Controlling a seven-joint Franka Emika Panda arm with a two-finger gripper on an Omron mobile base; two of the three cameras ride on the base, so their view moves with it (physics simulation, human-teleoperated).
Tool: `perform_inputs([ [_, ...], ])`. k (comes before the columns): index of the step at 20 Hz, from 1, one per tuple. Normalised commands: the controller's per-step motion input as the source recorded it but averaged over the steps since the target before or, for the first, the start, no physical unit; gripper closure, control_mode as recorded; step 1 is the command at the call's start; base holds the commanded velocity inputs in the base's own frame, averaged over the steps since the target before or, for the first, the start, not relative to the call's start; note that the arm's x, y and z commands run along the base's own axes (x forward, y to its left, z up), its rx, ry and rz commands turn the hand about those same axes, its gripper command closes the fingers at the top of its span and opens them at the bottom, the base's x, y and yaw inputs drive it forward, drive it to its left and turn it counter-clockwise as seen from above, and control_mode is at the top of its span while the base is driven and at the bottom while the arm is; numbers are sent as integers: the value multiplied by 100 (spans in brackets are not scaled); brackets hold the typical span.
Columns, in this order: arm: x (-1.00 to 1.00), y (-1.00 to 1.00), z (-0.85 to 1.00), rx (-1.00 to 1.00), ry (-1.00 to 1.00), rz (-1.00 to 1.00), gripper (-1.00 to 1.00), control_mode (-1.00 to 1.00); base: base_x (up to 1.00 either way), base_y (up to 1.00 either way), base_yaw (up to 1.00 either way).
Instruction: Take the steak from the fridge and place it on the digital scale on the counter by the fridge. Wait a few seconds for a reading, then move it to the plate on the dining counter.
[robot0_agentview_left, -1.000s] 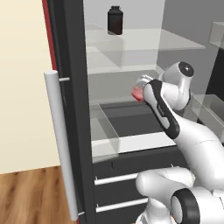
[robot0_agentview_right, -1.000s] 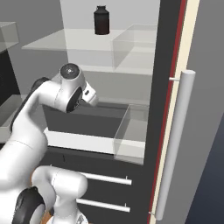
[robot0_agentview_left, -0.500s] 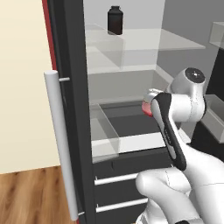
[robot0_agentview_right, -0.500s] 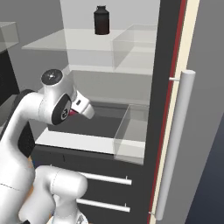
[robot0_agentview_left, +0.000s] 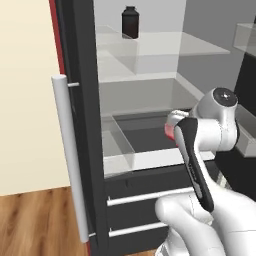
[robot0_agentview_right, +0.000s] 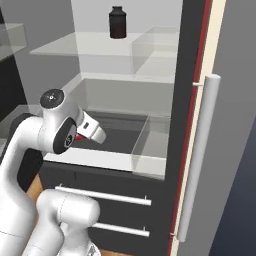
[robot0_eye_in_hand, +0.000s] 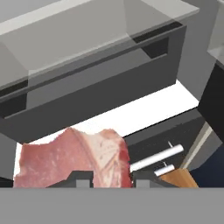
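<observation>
The steak (robot0_eye_in_hand: 74, 157), a pinkish-red slab of raw meat, hangs between my two fingertips in the hand view, and my gripper (robot0_eye_in_hand: 113, 178) is shut on it. A red sliver of the steak (robot0_agentview_left: 170, 132) shows beside my wrist in the left base view, just in front of the open fridge (robot0_agentview_left: 80, 100). In the right base view the steak (robot0_agentview_right: 74, 138) peeks out behind the arm's joint. Below it are the dark fridge tray and its white front ledge (robot0_eye_in_hand: 144, 109). The digital scale, the plate and the dining counter are out of view.
The fridge door stands open, with its long silver handle (robot0_agentview_left: 67, 150) at the left of one base view and the handle (robot0_agentview_right: 200, 155) at the right of the other. A black bottle (robot0_agentview_left: 130, 21) stands on the top glass shelf. Two drawer bars (robot0_agentview_right: 102, 195) sit below the ledge.
The arm has drawn back out of the fridge with the steak still gripped, and the hand now sits lower and nearer the front ledge.
</observation>
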Motion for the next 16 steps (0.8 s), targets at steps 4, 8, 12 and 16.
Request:
perform_inputs([
  [4,0,0,0,0,0,0,100,100,-100,0,0],
  [8,0,0,0,0,0,0,100,100,-100,-3,0],
  [12,0,0,0,0,0,0,100,100,-100,-14,29],
  [16,0,0,0,0,0,0,100,100,-100,0,77],
])
